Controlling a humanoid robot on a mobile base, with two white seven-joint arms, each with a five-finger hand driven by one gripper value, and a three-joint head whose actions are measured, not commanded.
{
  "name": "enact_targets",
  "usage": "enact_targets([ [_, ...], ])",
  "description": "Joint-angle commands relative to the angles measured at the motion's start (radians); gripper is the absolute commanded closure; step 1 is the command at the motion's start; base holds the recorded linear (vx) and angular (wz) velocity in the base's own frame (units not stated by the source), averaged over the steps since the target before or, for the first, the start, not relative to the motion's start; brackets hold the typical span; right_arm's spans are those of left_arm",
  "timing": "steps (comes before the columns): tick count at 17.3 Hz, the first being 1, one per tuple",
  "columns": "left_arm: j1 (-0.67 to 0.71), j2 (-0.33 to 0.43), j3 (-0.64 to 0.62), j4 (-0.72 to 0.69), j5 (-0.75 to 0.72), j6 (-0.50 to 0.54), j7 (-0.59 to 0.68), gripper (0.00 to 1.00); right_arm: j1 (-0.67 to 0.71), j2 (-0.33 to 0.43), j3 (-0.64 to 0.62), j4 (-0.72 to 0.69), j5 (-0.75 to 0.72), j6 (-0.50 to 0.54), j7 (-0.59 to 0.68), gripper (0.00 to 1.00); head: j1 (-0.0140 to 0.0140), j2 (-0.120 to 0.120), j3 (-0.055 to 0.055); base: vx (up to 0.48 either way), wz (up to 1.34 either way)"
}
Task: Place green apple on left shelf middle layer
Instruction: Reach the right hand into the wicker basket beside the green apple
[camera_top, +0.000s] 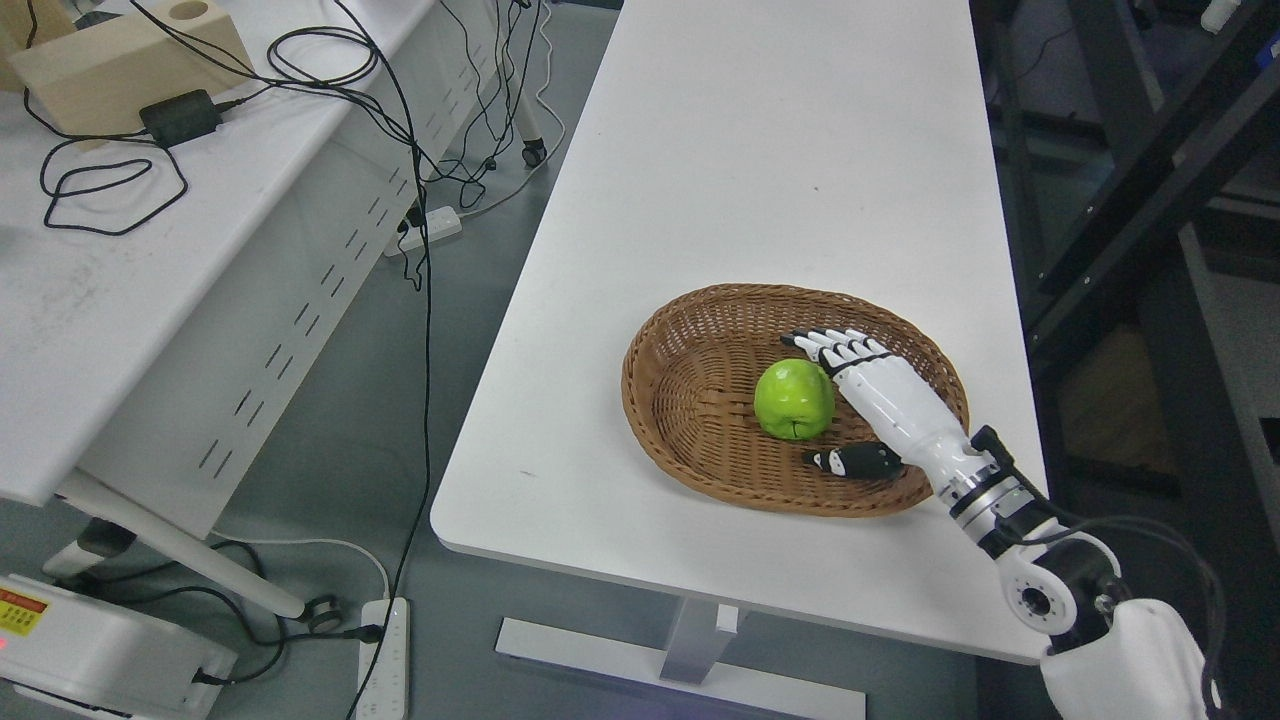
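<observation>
Reaching for the apple, grab not made yet

Right robot hand (850, 400) sits open beside the green apple (794, 399) in the basket (690, 400), lower right of frame (shelf is partly visible). Next I'd guess: close fingers, lift.

- A long white table (760, 180) runs from the near edge up to the top of the head view, standing on a white pedestal leg (690, 640) with a flat foot; its top is plain and smooth
- A brown wicker basket (690, 400), oval and shallow, sits directly on the table near its front right part; nothing else lies straight on this top
- A second white table (150, 280) stands at the left, apart from the first across a strip of grey floor; on it lie a pale wooden block (110, 60), a black power adapter (180, 117) and looping black cables (100, 195), perhaps joined to the adapter
</observation>
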Motion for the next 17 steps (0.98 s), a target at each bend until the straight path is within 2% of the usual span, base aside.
enact_targets([
  [1,0.009,0.017,0.0,0.0,0.0,0.0,-0.001,0.0,-0.02,-0.045,0.018,0.014,-0.006,-0.003,0.004,0.0,0.0,0.0,0.0,0.0,0.0],
  [5,0.009,0.017,0.0,0.0,0.0,0.0,-0.001,0.0,-0.063,-0.045,0.084,0.017,0.002,-0.006,0.125,0.0,0.0,0.0,0.0,0.0,0.0],
  [10,0.009,0.017,0.0,0.0,0.0,0.0,-0.001,0.0,-0.154,-0.036,0.138,0.086,0.002,-0.006,0.129,0.0,0.0,0.0,0.0,0.0,0.0],
  [17,0.009,0.017,0.0,0.0,0.0,0.0,0.001,0.0,-0.203,-0.036,0.192,0.086,-0.005,-0.008,0.134,0.0,0.0,0.0,0.0,0.0,0.0],
])
